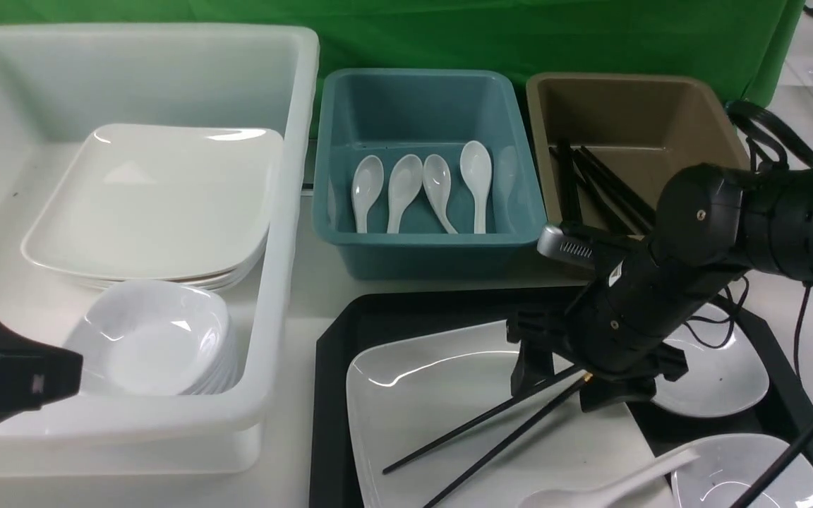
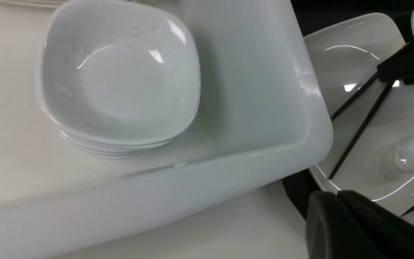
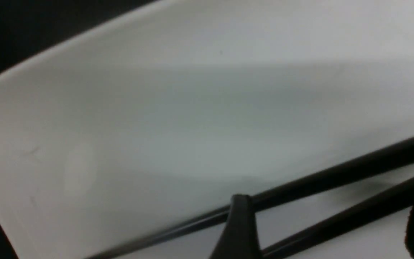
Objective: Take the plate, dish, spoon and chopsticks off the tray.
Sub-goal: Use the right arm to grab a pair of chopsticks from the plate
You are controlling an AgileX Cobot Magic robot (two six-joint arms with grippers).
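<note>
1. Front view: my right gripper (image 1: 573, 392) slants down, fingers apart, over the chopsticks (image 1: 463, 429) on the plate (image 1: 413, 395), on the tray (image 1: 392, 314).
2. My left gripper (image 2: 337, 197) holds its fingers together.

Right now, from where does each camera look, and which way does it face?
Front view: between the two arms, facing forward over the tray and bins; left gripper partly at the left edge, right arm with open gripper at right.
Left wrist view: on the left wrist, looking down at the stacked bowls; its own shut fingertips show, plus the right gripper's tip.
Right wrist view: on the right wrist, close over the plate; its own two fingers show.
All three share the plate and chopsticks.
</note>
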